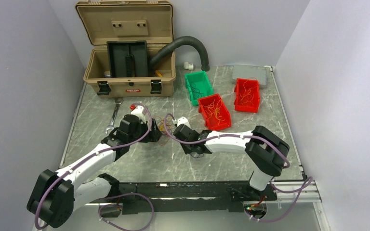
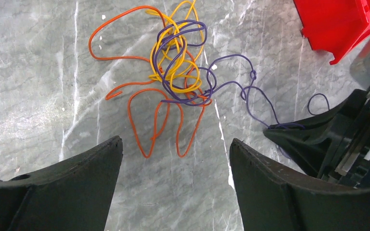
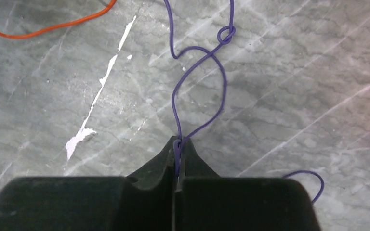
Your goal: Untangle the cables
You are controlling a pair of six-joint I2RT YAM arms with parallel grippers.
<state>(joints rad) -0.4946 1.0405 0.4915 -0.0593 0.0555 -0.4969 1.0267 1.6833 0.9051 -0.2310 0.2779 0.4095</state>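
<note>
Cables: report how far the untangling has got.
Done: some wires already lie in the red bins and green bin. In hand: the right claw is shut on a purple wire; the left claw hangs open over the tangle. Left: orange, yellow and purple strands there are intertwined, and the purple wire carries a small knot.
</note>
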